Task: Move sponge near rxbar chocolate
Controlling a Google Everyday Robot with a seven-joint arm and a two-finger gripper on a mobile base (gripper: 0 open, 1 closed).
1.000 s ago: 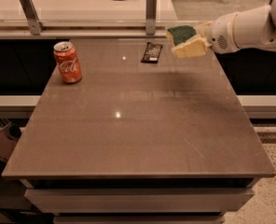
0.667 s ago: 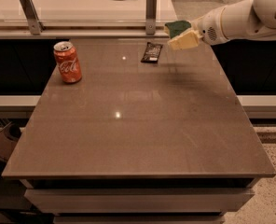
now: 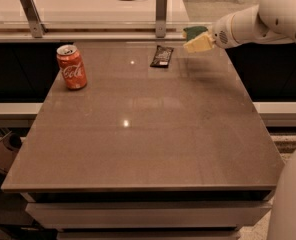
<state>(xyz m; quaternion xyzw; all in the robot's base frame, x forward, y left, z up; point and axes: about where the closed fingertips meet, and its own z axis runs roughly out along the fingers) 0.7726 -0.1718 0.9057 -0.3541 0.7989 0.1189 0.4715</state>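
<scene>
Pincer (image 3: 207, 38) with sponge (image 3: 197, 43) in its grip, right of rxbar chocolate (image 3: 162, 56); Coca-Cola script on red can (image 3: 71, 67).

Office breakroom: counter (image 3: 138, 149), soda can (image 3: 71, 67); claw (image 3: 209, 37) grips sponge (image 3: 196, 43) over far edge.

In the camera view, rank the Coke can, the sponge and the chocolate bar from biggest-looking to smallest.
1. Coke can.
2. sponge, held over the table's far right by the gripper, partly hidden.
3. rxbar chocolate; it looks close to the sponge, so the order of those two is unsure.
</scene>
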